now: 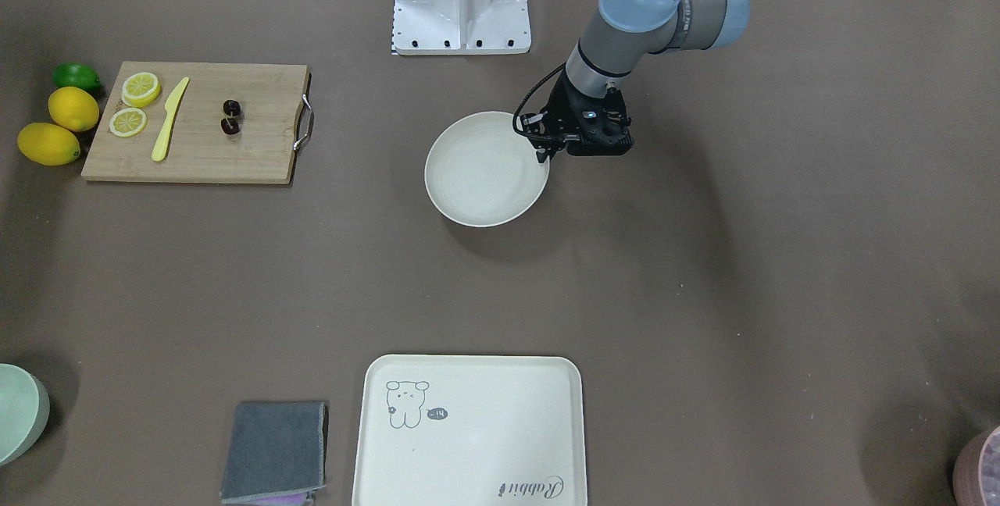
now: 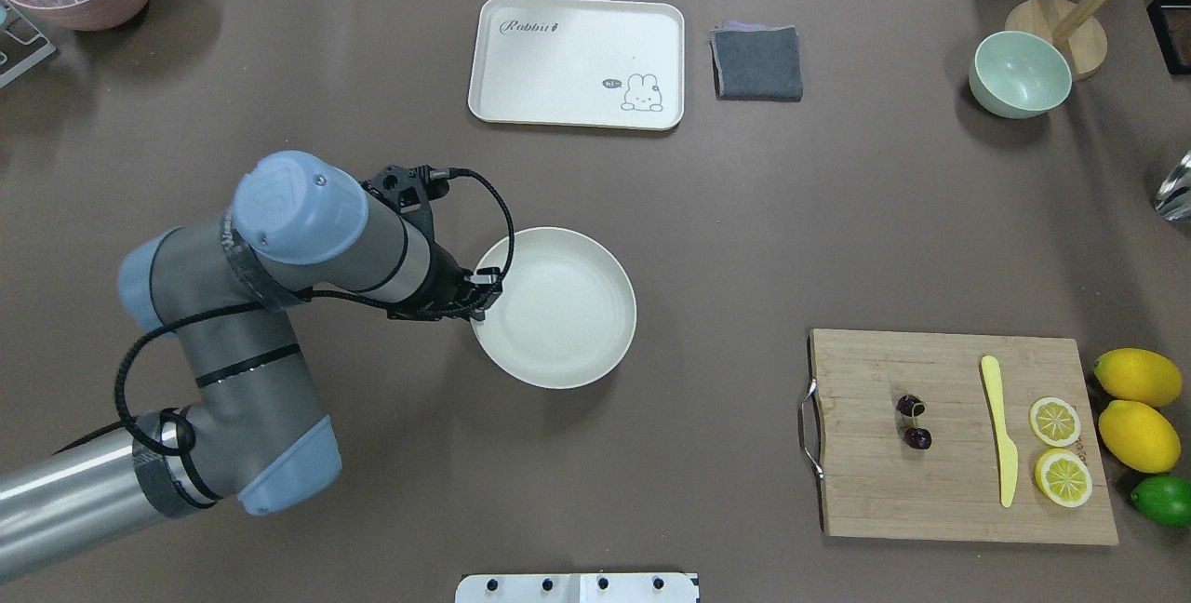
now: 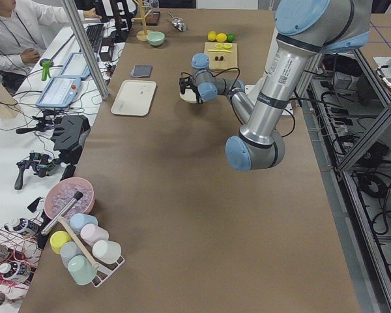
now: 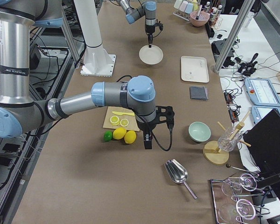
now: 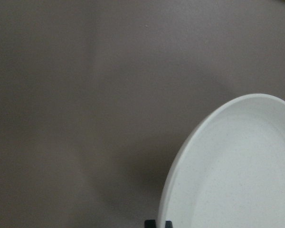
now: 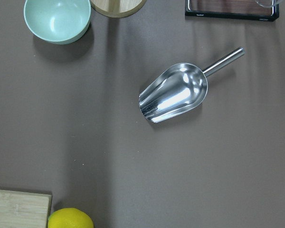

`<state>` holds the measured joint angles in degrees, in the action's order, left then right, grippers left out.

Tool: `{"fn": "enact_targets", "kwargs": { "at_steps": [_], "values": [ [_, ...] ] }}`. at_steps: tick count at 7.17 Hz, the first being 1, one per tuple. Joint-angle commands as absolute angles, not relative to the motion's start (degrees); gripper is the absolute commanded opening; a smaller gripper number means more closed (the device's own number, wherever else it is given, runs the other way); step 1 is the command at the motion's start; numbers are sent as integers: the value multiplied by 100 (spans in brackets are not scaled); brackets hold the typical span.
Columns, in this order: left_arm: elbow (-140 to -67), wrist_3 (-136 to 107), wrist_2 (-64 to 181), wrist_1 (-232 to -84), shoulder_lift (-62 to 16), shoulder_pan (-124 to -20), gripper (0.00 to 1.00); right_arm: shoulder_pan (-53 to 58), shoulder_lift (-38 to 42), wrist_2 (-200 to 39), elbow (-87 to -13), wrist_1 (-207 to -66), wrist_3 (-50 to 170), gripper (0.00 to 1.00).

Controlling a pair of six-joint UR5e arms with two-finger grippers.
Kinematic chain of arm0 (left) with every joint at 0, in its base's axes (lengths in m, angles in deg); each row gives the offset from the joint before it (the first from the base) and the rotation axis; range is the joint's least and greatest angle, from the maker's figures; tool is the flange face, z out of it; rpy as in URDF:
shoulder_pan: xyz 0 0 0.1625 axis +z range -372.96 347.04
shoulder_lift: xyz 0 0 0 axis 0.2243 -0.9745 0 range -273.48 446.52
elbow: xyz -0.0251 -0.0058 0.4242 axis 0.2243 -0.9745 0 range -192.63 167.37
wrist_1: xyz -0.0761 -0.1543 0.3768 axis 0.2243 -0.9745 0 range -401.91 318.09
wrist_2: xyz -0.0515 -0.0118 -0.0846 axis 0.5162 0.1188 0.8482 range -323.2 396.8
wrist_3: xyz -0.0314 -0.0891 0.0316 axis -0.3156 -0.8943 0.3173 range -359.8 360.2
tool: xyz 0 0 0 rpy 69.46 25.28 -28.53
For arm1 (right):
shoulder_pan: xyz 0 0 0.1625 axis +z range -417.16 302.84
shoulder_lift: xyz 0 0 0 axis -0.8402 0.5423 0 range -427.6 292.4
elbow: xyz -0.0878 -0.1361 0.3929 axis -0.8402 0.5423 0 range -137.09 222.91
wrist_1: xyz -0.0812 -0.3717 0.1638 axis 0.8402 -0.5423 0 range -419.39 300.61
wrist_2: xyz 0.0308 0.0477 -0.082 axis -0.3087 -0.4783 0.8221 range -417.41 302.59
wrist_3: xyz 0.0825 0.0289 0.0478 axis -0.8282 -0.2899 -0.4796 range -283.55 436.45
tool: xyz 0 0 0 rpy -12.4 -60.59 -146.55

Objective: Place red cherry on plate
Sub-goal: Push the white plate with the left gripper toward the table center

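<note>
The red cherry [image 2: 913, 422], a joined dark pair, lies on the wooden cutting board [image 2: 884, 501] at the right; it also shows as the cherry [image 1: 231, 116] in the front-facing view. The round cream plate [image 2: 568, 342] is held in the air above mid-table. My left gripper [image 2: 479, 291] is at the plate's left rim, and the left wrist view shows its fingertips [image 5: 152, 223] close together on the rim of the plate [image 5: 237, 180]. My right gripper [image 4: 148, 145] hangs over bare table just past the lemons, far from the cherry. It shows only in the side view, so I cannot tell if it is open or shut.
On the board lie a yellow knife [image 2: 997, 431] and two lemon slices [image 2: 1055, 422]. Two lemons [image 2: 1137, 435] and a lime [image 2: 1163, 499] sit beside it. A rabbit tray [image 2: 577, 63], grey cloth [image 2: 756, 63] and green bowl [image 2: 1020, 74] stand far back. A metal scoop [image 6: 173, 92] lies below the right wrist.
</note>
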<state>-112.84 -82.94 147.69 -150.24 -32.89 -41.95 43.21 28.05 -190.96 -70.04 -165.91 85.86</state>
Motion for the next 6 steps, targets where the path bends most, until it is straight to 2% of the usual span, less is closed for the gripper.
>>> {"fn": "enact_targets", "kwargs": {
  "at_steps": [1, 3, 4, 5, 6],
  "values": [
    [-10809, -8628, 14264, -15397, -3633, -3758, 0, 4321, 2803, -19205, -6985, -16600, 8585, 100],
    [-10641, -8619, 14262, -15415, -3740, -3783, 0, 4321, 2794, -19232, -6959, -16591, 8576, 100],
    [-10641, -8585, 14262, -15424, -3731, -3801, 81, 4321, 2803, -19449, -6915, -16591, 8576, 100],
    [-10649, -8576, 14254, -15415, -3731, -3845, 98, 4321, 2794, -19565, -6871, -16591, 8576, 100],
    [-10667, -8454, 14288, -15398, -3688, -4019, 98, 4304, 2785, -19575, -6897, -16591, 8567, 100]
  ]
}}
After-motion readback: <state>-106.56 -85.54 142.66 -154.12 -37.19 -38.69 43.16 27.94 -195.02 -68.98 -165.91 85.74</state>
